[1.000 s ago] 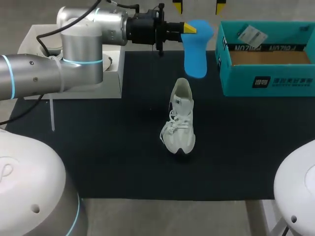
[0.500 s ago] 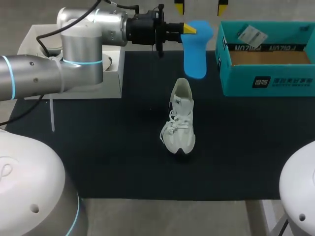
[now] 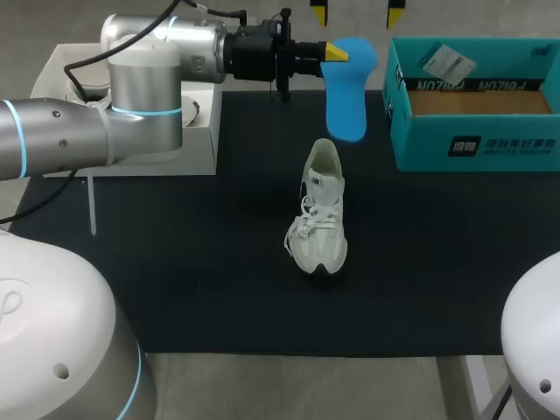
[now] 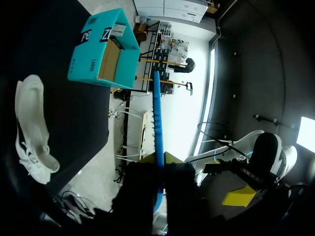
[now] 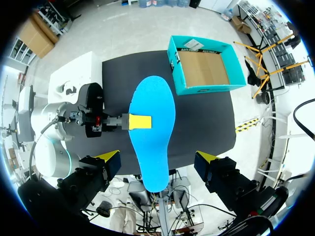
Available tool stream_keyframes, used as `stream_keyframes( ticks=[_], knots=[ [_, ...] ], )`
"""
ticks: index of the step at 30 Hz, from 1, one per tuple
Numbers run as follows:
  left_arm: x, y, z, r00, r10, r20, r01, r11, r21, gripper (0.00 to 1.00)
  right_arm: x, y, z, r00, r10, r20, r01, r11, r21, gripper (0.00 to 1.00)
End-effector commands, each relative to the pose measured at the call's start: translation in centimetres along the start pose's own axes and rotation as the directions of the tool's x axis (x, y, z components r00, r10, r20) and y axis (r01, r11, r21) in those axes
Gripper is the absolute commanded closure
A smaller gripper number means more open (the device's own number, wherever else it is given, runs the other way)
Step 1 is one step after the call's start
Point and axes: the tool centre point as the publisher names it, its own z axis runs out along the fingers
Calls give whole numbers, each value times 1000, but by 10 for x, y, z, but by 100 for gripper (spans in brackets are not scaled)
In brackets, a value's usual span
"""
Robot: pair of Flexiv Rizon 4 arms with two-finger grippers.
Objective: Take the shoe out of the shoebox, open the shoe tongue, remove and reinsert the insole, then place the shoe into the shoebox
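Left gripper (image 3: 336, 52) is clamping the blue insole (image 3: 348, 96) at the white shoe's (image 3: 320, 219) twelve o'clock, probably needing a toe-first, tongue-clearing entry, while the right gripper (image 3: 354, 12) is hovering spread apart overhead.

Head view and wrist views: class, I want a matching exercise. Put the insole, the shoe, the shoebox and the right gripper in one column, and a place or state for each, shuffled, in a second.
Things
1 insole
2 shoe
3 shoebox
4 right gripper

Places or states
A standing on the black mat
B teal, open on top
C fingers wide apart, holding nothing
D clamped in the left gripper, up in the air

Pairs: 1-D, 2-A, 3-B, 4-C
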Motion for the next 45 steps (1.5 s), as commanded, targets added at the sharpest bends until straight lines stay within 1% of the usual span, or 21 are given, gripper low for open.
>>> stream_keyframes(
  ticks=[1, 8, 9, 10, 17, 20, 21, 24, 29, 31, 32, 37, 45],
  knots=[
    [-1, 0, 2, 1000, 0, -1, 0, 1000, -3, 100, 0, 0, 0, 1000, 1, 0, -1, 1000, -1, 0],
    [1, -1, 2, 1000, 3, 2, -3, 1000, -4, 100, 0, 0, 0, 1000, 1, 0, -1, 1000, -1, 0],
    [2, -1, 1, 1000, 7, 0, -7, 1000, -2, 100, -4, 0, 0, 998, -14, -58, 14, 1000, -1, 0],
    [3, -1, 0, 1000, 9, 0, -9, 1000, 0, 100, -7, 0, 0, 995, -28, -91, 26, 1000, -14, 0],
    [3, -4, -6, 1000, 12, 1, -12, 1000, 18, 100, -30, -4, 1, 972, -45, -233, 35, 998, -47, 0],
    [4, -6, -9, 1000, 15, -2, -15, 999, 31, 100, -39, -6, 0, 945, -67, -320, 46, 996, -73, 0],
    [4, -6, -11, 1000, 18, -4, -18, 999, 39, 100, -43, -6, 0, 929, -79, -361, 55, 996, -77, 0],
    [6, -9, -16, 1000, 25, -8, -25, 998, 60, 100, -52, -9, 2, 896, -89, -435, 49, 993, -103, 0],
    [7, -9, -23, 999, 30, -13, -29, 996, 83, 100, -68, -12, 6, 804, -114, -584, 38, 989, -141, 0],
    [7, -9, -25, 999, 30, -11, -29, 996, 89, 100, -73, -13, 8, 767, -126, -629, 47, 989, -140, 0],
    [7, -9, -25, 1000, 29, -11, -28, 996, 90, 100, -74, -12, 11, 784, -108, -611, 42, 992, -121, 0],
    [6, -8, -25, 1000, 26, -11, -25, 995, 92, 100, -74, -12, 11, 784, -108, -611, 42, 992, -121, 0],
    [3, -7, -20, 1000, 15, -21, -13, 997, 72, 100, -74, -12, 11, 784, -108, -611, 42, 992, -121, 0]
  ],
)
